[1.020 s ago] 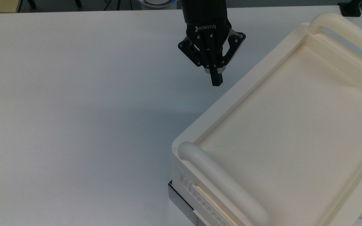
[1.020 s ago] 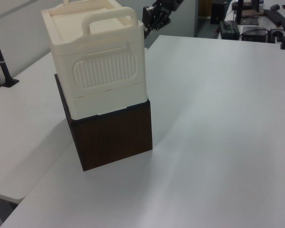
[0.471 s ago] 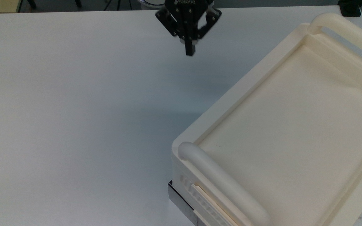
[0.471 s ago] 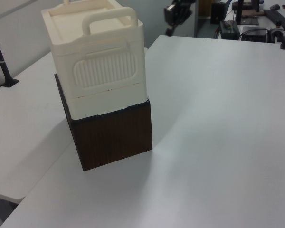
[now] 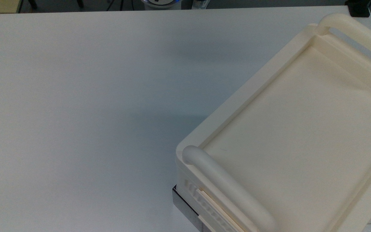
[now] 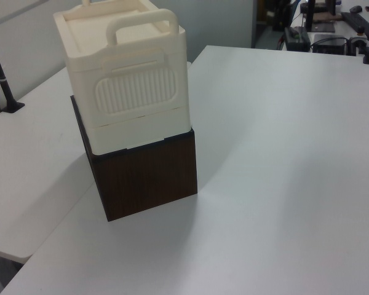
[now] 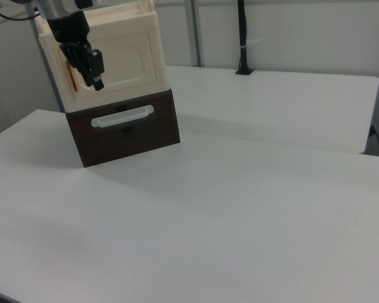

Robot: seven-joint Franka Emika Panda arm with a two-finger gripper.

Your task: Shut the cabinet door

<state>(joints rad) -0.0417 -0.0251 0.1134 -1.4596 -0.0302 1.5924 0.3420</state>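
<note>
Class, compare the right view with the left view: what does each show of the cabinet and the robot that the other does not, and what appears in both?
The right view alone shows the gripper hanging in front of the cabinet door, which stands slightly ajar, and a white bar handle on the dark brown base below.

The left view alone shows the cabinet's ribbed side panel and the rounded rail on top of it.

Both show the cream cabinet stacked on the dark brown base, standing on the white table.

black claw (image 7: 96, 76), dark linkages, grey arm segment above
</note>
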